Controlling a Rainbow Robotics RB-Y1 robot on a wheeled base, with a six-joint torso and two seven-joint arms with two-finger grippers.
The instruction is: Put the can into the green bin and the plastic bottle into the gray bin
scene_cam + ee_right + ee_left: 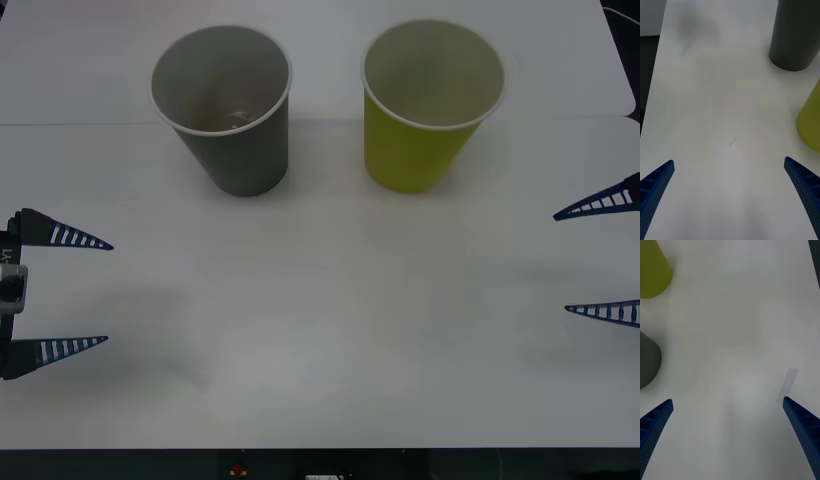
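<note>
- Left gripper (108,292) is raised at the left edge of the table (330,330), fingers wide apart, holding nothing. From the left wrist camera its blue ribbed fingers (657,420) frame bare white tabletop.
- Gray bin (222,105): tapered gray paper cup, white rim, upright, far-left of centre. Something small and pale lies at its bottom; can't tell what it is.
- Green bin (430,100): yellow-green cup of the same shape, white rim, pale inside, upright, just right of the gray one. The two stand near each other, not touching.
- Right gripper (560,262) at the right edge, fingers also spread wide, empty. Its wrist camera sees the gray bin (794,35) farther off and the green bin (810,122) nearer, both beside the fingers' line, not between them.
- Nothing lies between either gripper and the cups; the middle and near part of the table is open white surface.
- Near table edge runs dark along the bottom; the far right corner shows a notch in the tabletop.
</note>
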